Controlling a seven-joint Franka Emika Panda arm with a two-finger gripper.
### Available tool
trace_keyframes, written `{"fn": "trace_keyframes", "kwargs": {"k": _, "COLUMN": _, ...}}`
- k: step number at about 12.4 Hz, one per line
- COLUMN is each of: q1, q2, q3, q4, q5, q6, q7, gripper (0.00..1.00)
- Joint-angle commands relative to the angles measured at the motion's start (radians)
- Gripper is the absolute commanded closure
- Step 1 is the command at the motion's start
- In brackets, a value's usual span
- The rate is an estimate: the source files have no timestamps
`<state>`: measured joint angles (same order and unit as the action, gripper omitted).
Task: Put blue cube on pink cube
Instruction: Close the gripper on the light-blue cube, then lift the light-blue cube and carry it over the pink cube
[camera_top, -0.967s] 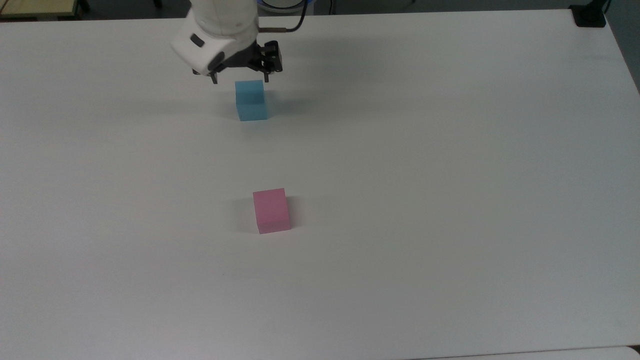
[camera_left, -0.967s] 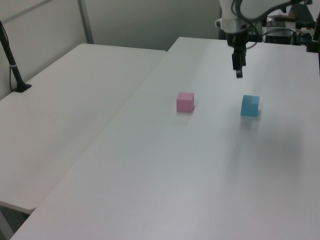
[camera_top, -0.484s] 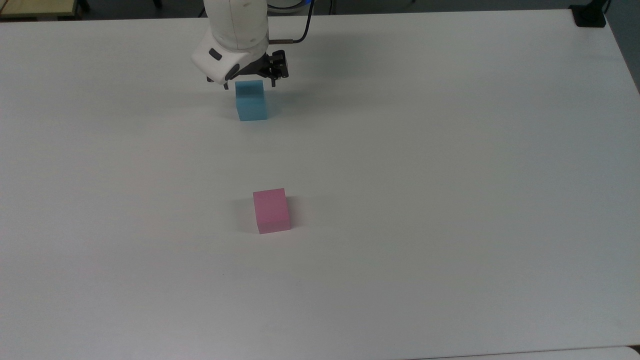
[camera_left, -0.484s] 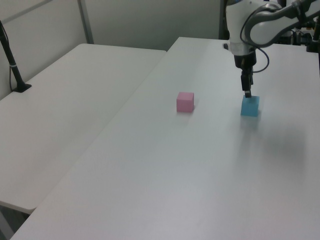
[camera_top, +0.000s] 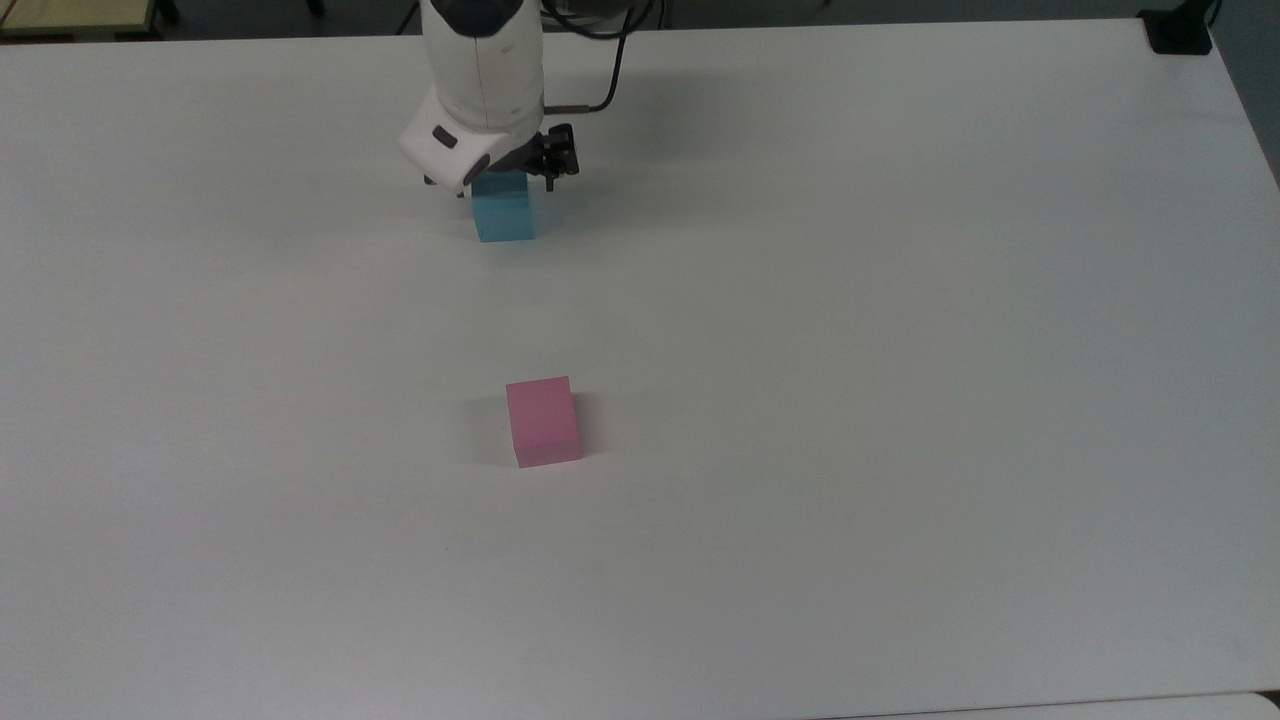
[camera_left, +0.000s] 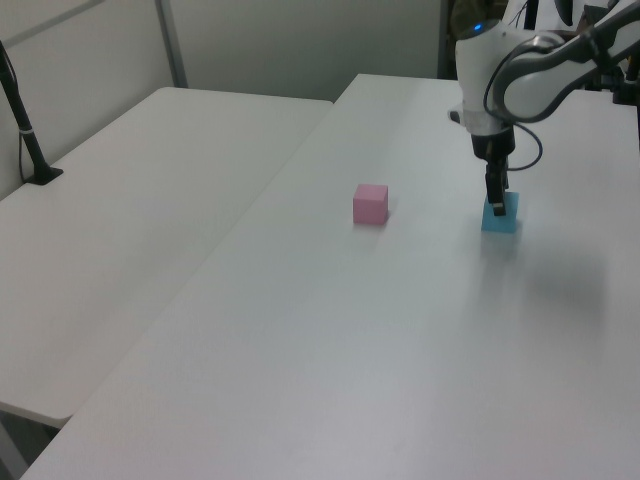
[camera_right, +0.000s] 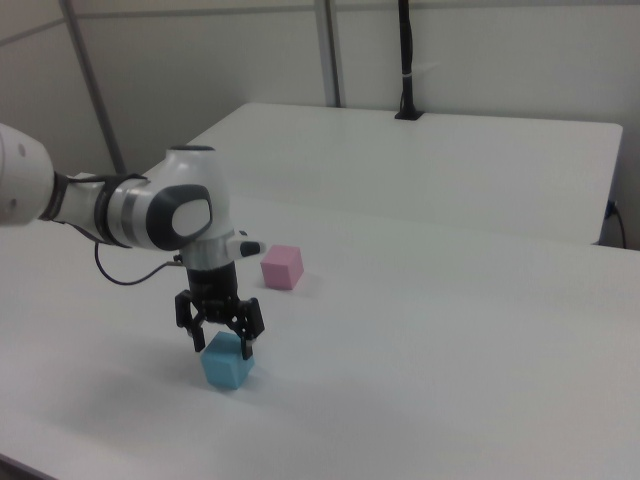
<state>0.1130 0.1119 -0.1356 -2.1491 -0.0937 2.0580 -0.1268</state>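
Straddling the blue cube (camera_top: 504, 215), the end effector (camera_top: 505, 183) sits low over the block with its fingers spread, one down each side, not yet clamped. In the right view the two dark fingers (camera_right: 246, 343) bracket the cube's upper part, one at each side of it, with a little gap visible; end effector (camera_right: 221, 338) released, holding nothing. In the left view the end effector (camera_left: 495, 205) comes straight down from the white arm (camera_left: 520, 80) onto the cube's top edge.

Blue cube (camera_right: 227, 365) rests flat on the white table (camera_top: 900, 400), near the top view's upper edge, slightly left of centre. In the left view, blue cube (camera_left: 501, 215) is toward the left view's right.

Pink cube (camera_top: 543, 421) stands alone on the table, well apart from the blue one, lower in the top view and a little to the top view's right of it. In the left view the pink cube (camera_left: 370, 203) lies to the left view's left of the blue cube; in the right view the pink cube (camera_right: 282, 267) sits beyond the arm (camera_right: 150, 215), toward the right view's right. Nothing touches it.

A second table (camera_left: 120, 200) adjoins on the left view's left, with a black post (camera_left: 25, 125) standing on it.
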Motion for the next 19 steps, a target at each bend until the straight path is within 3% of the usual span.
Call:
{"fn": "trace_keyframes", "kwargs": {"k": 1, "q1": 0.013, "q2": 0.04, "q3": -0.007, "q4": -0.009, "q5": -0.032, "q6": 0.047, "q7": -0.007, "gripper": 0.03}}
{"fn": "trace_keyframes", "kwargs": {"k": 3, "q1": 0.011, "q2": 0.038, "q3": -0.007, "q4": -0.002, "q5": -0.032, "q6": 0.045, "q7": -0.01, "gripper": 0.37}}
{"fn": "trace_keyframes", "kwargs": {"k": 4, "q1": 0.008, "q2": 0.038, "q3": -0.007, "q4": 0.021, "q5": -0.032, "q6": 0.034, "q7": -0.016, "gripper": 0.5}}
{"fn": "trace_keyframes", "kwargs": {"k": 6, "q1": 0.004, "q2": 0.028, "q3": -0.009, "q4": 0.063, "q5": -0.031, "q6": 0.001, "q7": -0.046, "gripper": 0.63}}
{"fn": "trace_keyframes", "kwargs": {"k": 10, "q1": -0.021, "q2": 0.063, "q3": -0.015, "q4": 0.328, "q5": 0.04, "q6": -0.098, "q7": -0.114, "gripper": 0.63}}
{"fn": "trace_keyframes", "kwargs": {"k": 14, "q1": -0.018, "q2": 0.248, "q3": -0.016, "q4": 0.582, "q5": 0.091, "q6": -0.093, "q7": -0.062, "gripper": 0.63}}
{"fn": "trace_keyframes", "kwargs": {"k": 19, "q1": -0.01, "q2": 0.374, "q3": -0.006, "q4": 0.721, "q5": 0.086, "q6": -0.084, "q7": 0.045, "gripper": 0.62}}
